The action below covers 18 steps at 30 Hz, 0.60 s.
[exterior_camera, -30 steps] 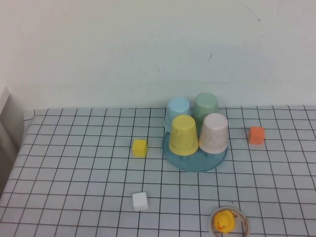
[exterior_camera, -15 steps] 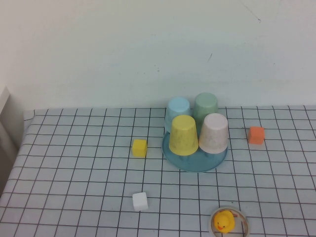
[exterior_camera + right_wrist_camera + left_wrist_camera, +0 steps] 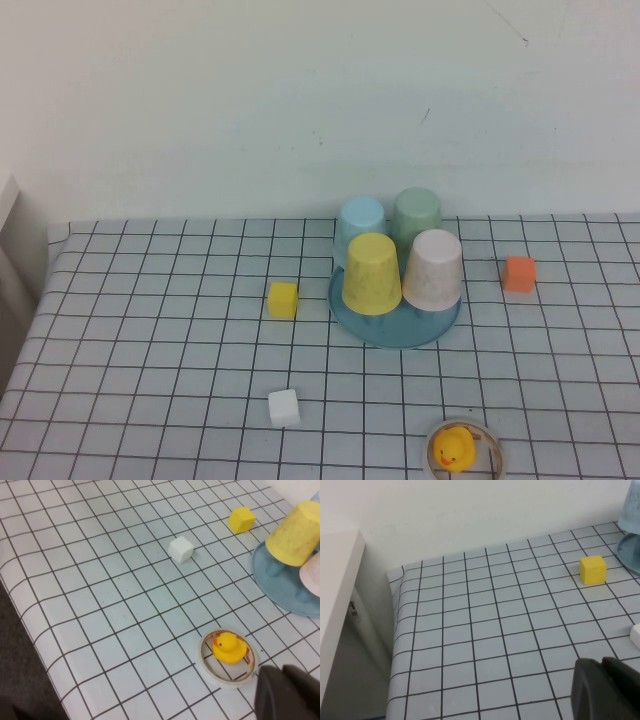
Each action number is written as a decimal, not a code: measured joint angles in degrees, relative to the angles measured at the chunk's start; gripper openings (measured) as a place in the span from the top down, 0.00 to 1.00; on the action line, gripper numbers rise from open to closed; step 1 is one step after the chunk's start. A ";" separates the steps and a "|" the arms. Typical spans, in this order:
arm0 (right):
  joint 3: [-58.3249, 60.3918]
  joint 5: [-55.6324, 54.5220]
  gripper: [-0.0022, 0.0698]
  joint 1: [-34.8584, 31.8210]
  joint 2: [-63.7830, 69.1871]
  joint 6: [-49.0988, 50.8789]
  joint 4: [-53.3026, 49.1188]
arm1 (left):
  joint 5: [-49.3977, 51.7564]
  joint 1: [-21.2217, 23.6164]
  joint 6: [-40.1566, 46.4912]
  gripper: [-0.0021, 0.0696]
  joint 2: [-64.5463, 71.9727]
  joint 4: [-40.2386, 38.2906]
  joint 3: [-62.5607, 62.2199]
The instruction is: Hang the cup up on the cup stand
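Gridded white cloth (image 3: 150, 340) covers our table, with a plain pale wall behind. On it the round teal-blue dish-shaped cup stand (image 3: 395, 326) already carries the pale pink speckled plastic tumbler (image 3: 433, 269), inverted at the front right beside a yellow tumbler (image 3: 371, 273), with a light blue tumbler (image 3: 360, 226) and a green tumbler (image 3: 416, 218) behind.

Both arms are drawn back out of the high view. Our left gripper (image 3: 610, 690) is held well above the table, away from a yellow cube (image 3: 593, 569), fingers together and empty; our right gripper (image 3: 289, 692) is held high, back from a ring-shaped dish holding a yellow duck (image 3: 228, 652), likewise closed on nothing.

We judge the hanging done. The best course is to keep both arms clear of the stand so no cup is knocked off.

No writing or labels are legible anywhere.
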 joint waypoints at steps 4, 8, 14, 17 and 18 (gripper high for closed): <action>0.00 0.00 0.97 0.00 -0.68 0.00 -0.16 | 0.00 0.00 -0.12 0.97 0.00 0.00 0.00; 0.04 -0.15 0.97 -2.06 -3.23 -1.24 -4.16 | 0.00 0.00 -0.12 0.97 0.00 0.00 0.00; 5.16 -7.67 0.97 -19.88 -5.65 -1.60 -6.69 | 0.00 0.00 -0.24 0.97 -0.11 0.00 0.00; 9.39 -13.04 0.97 -29.02 -7.19 -1.45 -6.82 | 0.00 0.00 -0.24 0.97 -0.11 0.00 0.00; 10.96 -14.83 0.97 -31.76 -8.11 -1.45 -6.82 | 0.00 0.00 -0.24 0.97 -0.11 0.00 0.00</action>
